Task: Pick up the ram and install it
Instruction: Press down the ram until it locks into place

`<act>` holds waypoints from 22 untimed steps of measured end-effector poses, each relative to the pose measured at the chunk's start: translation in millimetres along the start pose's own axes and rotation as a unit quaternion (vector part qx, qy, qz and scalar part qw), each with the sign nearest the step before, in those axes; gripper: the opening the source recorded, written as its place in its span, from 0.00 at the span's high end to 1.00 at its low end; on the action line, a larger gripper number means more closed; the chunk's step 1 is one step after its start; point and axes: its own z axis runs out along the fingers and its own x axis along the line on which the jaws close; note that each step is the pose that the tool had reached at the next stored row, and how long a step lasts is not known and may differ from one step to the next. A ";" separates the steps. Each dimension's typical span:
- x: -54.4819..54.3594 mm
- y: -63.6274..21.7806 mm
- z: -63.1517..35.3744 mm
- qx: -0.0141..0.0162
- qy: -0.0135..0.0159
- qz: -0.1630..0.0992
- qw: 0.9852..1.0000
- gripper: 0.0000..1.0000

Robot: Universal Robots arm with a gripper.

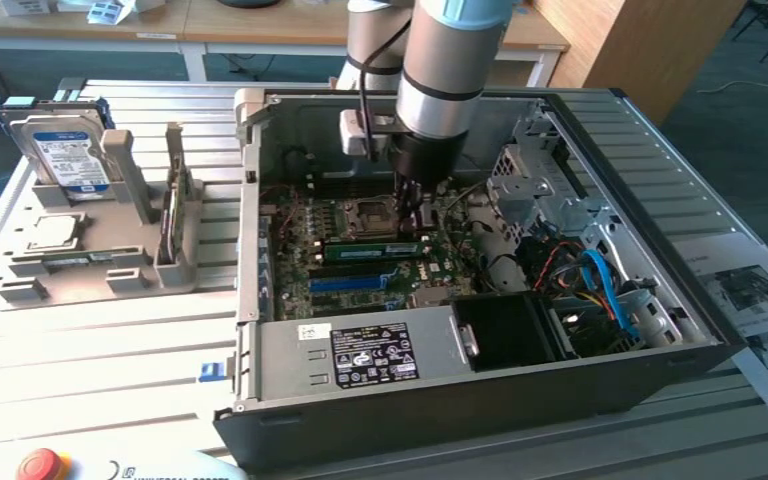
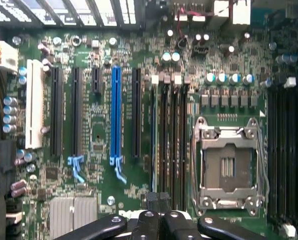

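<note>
Ram (image 1: 373, 250) on its long edge inside the open computer case (image 1: 704, 330), green, set among the memory slots (image 2: 174, 145) on the motherboard (image 1: 307, 262), just beside the empty processor socket (image 1: 361, 213) (on the side nearer the power supply (image 1: 357, 352)). Cannot tell whether fully seated or only resting in the slot.

Arm (image 1: 440, 70) reaching straight down into the case from above. Gripper (image 1: 415, 212) low over the board, at the end of the ram towards the exterior view's right. Jaws pressed together, black fingertips (image 2: 148, 222) meeting with no gap between them in the wrist view. Cannot tell whether touching the ram's top edge or just above it.

Below the wrist camera: a blue expansion slot (image 2: 116, 115), a white one (image 2: 34, 102), several black ones, and the bare metal frame of the socket (image 2: 227, 165).

Outside the case, towards the exterior view's left, a grey rack (image 1: 131, 262) on the slatted table (image 1: 91, 350). Holds a hard drive (image 1: 64, 150) with a blue label, upright, and a small square silver chip (image 1: 53, 232) lying flat. Well apart from the gripper.
</note>
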 end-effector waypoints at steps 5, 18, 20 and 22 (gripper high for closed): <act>0.2 10.6 0.4 0.000 0.000 0.000 1.000 0.89; 0.5 33.8 1.3 0.000 0.000 0.000 1.000 0.89; 0.6 36.1 1.4 0.000 0.000 0.000 1.000 0.89; 0.7 38.5 1.4 0.000 0.000 0.000 1.000 0.89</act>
